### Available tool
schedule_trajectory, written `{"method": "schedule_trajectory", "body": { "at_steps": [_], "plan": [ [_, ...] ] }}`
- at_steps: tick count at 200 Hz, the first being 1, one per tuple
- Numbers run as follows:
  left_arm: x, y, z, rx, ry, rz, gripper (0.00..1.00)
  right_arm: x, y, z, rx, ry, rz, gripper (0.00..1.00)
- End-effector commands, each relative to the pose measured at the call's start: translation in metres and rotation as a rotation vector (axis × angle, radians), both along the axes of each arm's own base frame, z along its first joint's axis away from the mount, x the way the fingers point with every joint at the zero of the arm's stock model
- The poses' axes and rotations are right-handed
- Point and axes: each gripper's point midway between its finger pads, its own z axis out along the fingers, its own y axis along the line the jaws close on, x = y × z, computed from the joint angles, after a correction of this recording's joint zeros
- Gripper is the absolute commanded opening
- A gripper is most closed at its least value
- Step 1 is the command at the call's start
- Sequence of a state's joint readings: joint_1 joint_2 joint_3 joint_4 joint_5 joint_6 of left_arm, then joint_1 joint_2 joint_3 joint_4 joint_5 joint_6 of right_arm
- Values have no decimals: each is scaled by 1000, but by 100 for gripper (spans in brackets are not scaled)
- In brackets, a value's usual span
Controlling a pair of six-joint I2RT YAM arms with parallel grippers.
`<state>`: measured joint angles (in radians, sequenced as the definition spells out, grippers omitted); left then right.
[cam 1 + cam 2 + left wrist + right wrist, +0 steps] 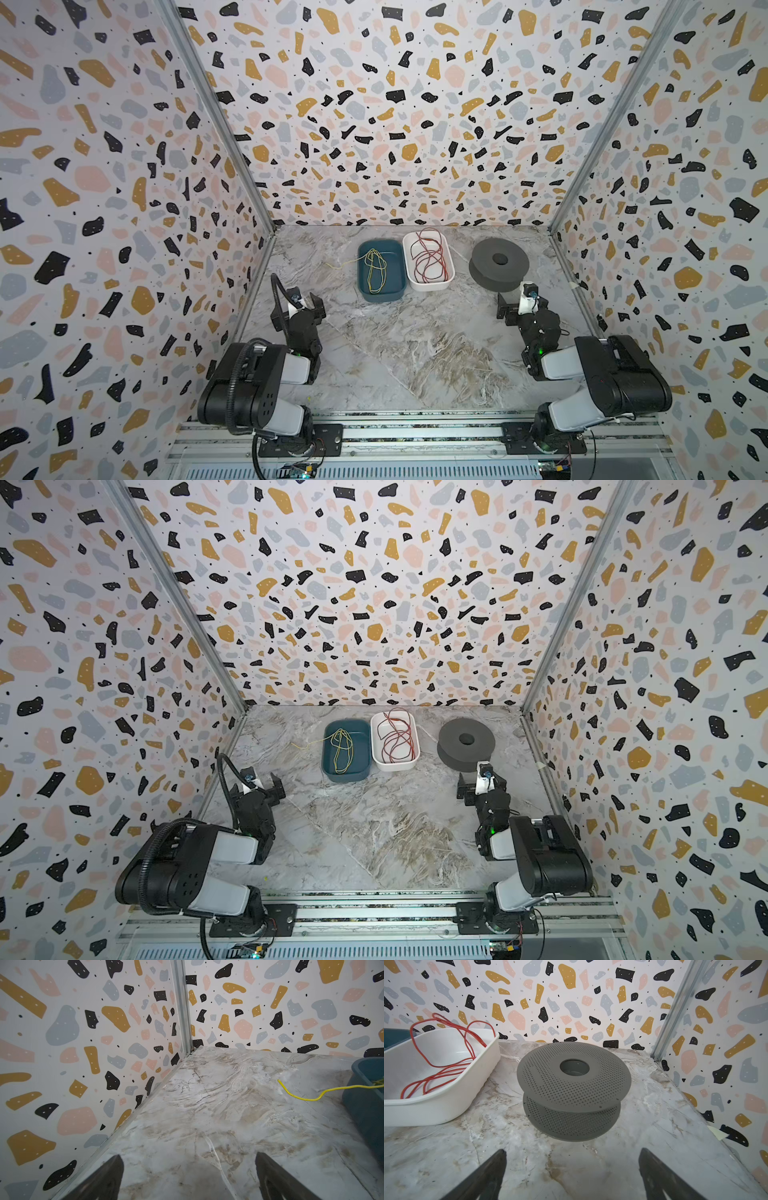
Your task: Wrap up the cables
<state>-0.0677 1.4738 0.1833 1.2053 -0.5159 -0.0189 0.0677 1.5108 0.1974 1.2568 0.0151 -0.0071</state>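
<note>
The cables (pixel 430 259) (pixel 397 737) are thin red wire, lying in loose loops inside a white tray (pixel 428 286) (pixel 395 766) at the back of the table; some loops rise above its far rim. In the right wrist view the cables (pixel 471 1053) lie in the white tray (pixel 446 1109), beside a grey perforated spool (pixel 571 1088). My left gripper (pixel 307 301) (pixel 266 781) (pixel 188 1155) hovers open over bare table near the left wall. Just in front of the spool (pixel 498 264) (pixel 466 744), my right gripper (pixel 517 301) (pixel 478 783) (pixel 573 1150) stands open and empty.
A teal tray (pixel 381 295) (pixel 347 777) (pixel 365 1109) left of the white one holds a yellow-green wire (pixel 376 270) (pixel 343 750), whose end (pixel 307 1098) trails onto the table to its left. Patterned walls enclose the marble table on three sides.
</note>
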Motion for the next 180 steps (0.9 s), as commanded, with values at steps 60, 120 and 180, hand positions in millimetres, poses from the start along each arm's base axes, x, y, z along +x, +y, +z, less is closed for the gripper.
{"method": "schedule_trajectory", "body": {
  "at_steps": [60,120,180],
  "plan": [
    [5,0,17,-1,-61,8,99,3,1,9,-8,-29,1,99],
    [6,0,17,-1,-61,6,99,3,1,9,-9,-30,4,99],
    [5,1,18,-1,-65,9,99,2,1,9,-4,-28,6,99]
  ]
}}
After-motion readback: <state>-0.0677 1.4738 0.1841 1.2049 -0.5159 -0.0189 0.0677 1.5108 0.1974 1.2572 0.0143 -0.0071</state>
